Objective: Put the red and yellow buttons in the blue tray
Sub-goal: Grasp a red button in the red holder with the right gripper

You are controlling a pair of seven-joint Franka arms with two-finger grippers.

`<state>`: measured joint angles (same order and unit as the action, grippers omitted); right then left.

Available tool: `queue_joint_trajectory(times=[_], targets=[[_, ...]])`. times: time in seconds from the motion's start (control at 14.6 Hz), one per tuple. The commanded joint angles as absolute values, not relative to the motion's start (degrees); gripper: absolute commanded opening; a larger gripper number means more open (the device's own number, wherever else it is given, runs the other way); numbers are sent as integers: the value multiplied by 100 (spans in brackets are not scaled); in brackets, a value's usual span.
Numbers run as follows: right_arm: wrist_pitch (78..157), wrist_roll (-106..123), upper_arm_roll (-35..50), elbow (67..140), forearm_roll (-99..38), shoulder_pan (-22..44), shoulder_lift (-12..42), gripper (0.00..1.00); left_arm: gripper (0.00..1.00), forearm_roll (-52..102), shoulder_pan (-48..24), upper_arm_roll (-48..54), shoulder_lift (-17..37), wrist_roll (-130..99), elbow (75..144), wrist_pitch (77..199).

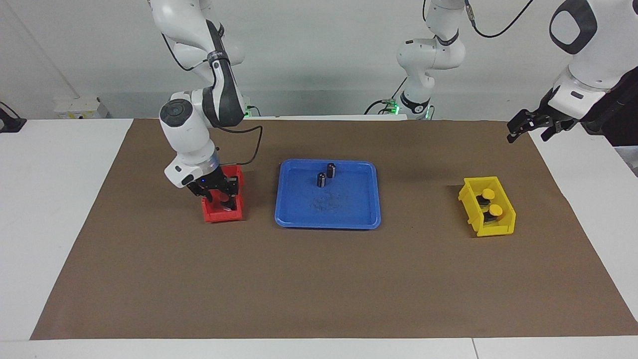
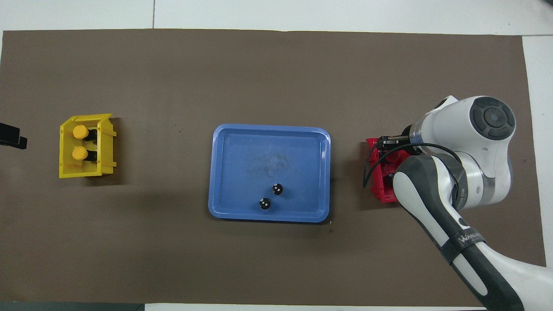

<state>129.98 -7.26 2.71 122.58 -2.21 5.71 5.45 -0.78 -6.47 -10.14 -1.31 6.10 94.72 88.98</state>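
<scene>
My right gripper [image 1: 222, 198] is down inside the small red bin [image 1: 222, 216] beside the blue tray [image 1: 349, 214], at the right arm's end of the table. Its fingers are still part open at a red button [image 2: 392, 157], only a sliver of which shows in the overhead view. The arm hides the rest of the bin's contents. Two yellow buttons [image 1: 488, 193] [image 1: 494, 210] stand in the yellow bin [image 1: 486, 230] toward the left arm's end. My left gripper [image 1: 528, 128] waits open and empty in the air over the mat's edge, apart from the yellow bin.
Two dark capless cylinders [image 1: 331, 170] [image 1: 321, 179] stand upright in the blue tray's part nearest the robots. A brown mat [image 1: 319, 284] covers the table. The right arm's black cable [image 1: 251, 144] loops above the red bin.
</scene>
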Motion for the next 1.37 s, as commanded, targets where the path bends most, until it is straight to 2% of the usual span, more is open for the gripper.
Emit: queue_joint_trajectory(times=[0.0, 0.34, 0.69, 0.82, 0.96, 1.1, 1.3], targets=[[13254, -457, 299, 12612, -360, 483, 325, 66, 100, -220, -650, -993, -430, 519, 9913, 9140], [13508, -457, 308, 12840, -360, 492, 273, 66, 100, -220, -650, -1002, -483, 527, 10028, 9237], [13614, -440, 308, 12937, -360, 492, 307, 58, 100, -220, -650, -1002, -483, 527, 10028, 9246], [13676, -431, 308, 12929, -352, 510, 343, 49, 100, -220, -650, -1002, -483, 527, 10028, 9246], [13615, -439, 308, 12885, -360, 510, 351, 29, 100, -220, -650, -1002, -483, 527, 10028, 9255], [13117, -439, 299, 12475, -352, 519, 439, 19, 100, -228, -650, -1002, -492, 527, 10028, 9290], [11782, -439, 290, 11289, -255, 501, 737, 20, 100, -220, -607, -993, -492, 545, 10046, 9299]])
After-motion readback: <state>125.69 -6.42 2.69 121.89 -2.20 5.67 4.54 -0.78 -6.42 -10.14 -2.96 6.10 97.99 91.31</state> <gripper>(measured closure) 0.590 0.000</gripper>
